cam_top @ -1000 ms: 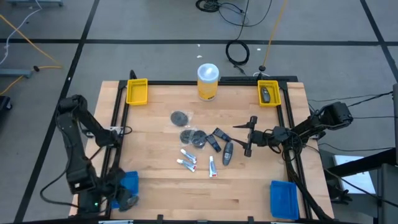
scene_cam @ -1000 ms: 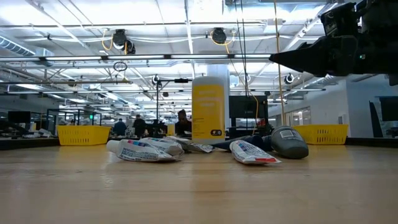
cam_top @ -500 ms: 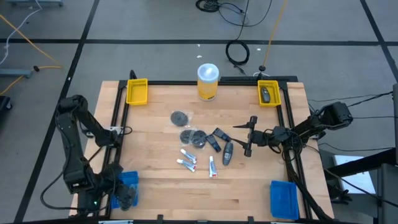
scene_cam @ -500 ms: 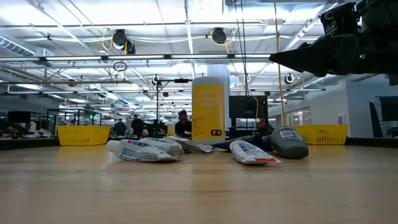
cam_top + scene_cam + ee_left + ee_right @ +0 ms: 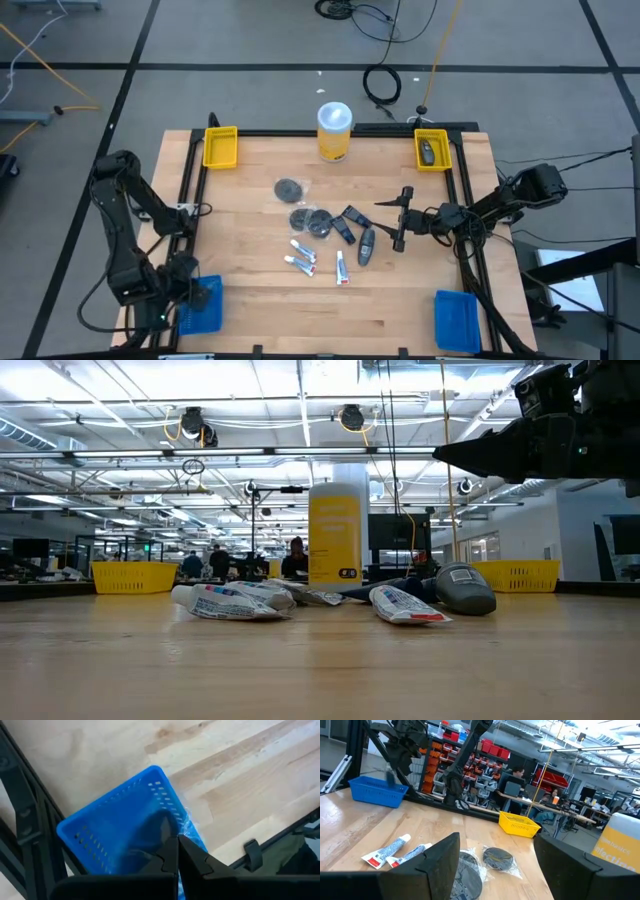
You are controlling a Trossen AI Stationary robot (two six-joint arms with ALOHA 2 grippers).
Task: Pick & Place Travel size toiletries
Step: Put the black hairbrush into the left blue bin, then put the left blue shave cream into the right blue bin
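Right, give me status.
Left gripper shut, over blue bin. Right gripper open, above table beside toiletries. Left holds a dark round piece in clear wrap; yellow canister clear behind.

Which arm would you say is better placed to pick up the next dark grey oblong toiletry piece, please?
Probably the right. The right gripper hangs open beside the dark grey oblong piece at mid-table, while the left gripper is shut, far off over the blue basket at the near left corner.

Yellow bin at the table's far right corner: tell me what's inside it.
The yellow bin holds one dark grey oblong piece, seen from above. Nothing else shows in it. The low view shows only its outer wall, so its contents are hidden there.
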